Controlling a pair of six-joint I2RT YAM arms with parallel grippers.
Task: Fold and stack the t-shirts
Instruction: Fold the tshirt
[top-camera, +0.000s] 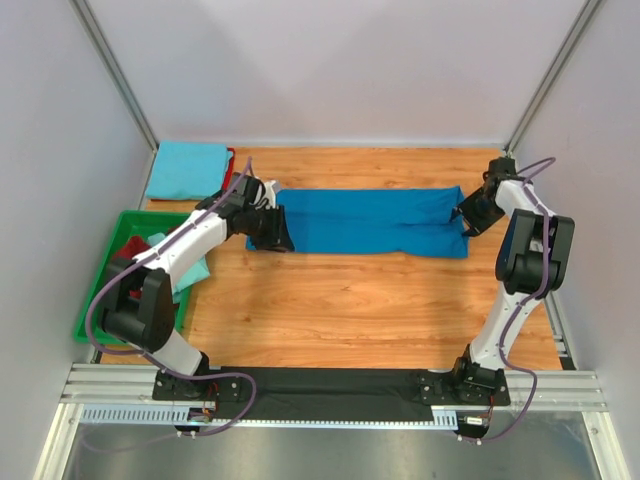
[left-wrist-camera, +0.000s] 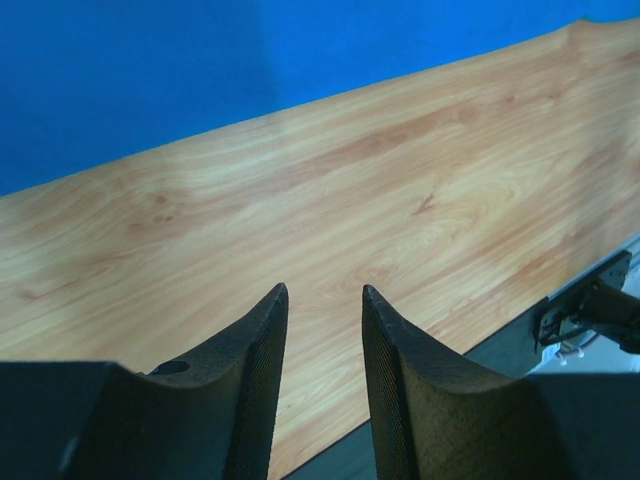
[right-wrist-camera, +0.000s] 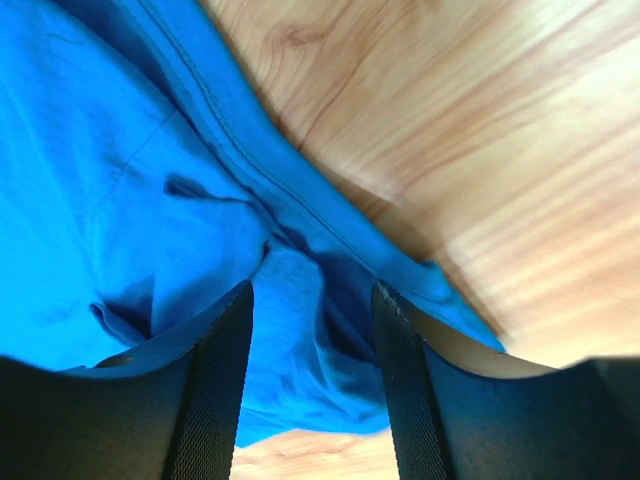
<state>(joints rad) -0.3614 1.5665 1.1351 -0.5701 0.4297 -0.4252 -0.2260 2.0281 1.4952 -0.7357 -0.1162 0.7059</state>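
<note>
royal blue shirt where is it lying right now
In the top view the royal blue shirt lies flat across the far middle of the table, reaching from the left tool to the right tool.

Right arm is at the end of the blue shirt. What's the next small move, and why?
Probably close the right gripper on the bunched end of the royal blue shirt: cloth lies between its parted fingers but is not yet pinched. The left gripper stands open and empty over bare table by the shirt's other end, so a lift looks premature.
</note>
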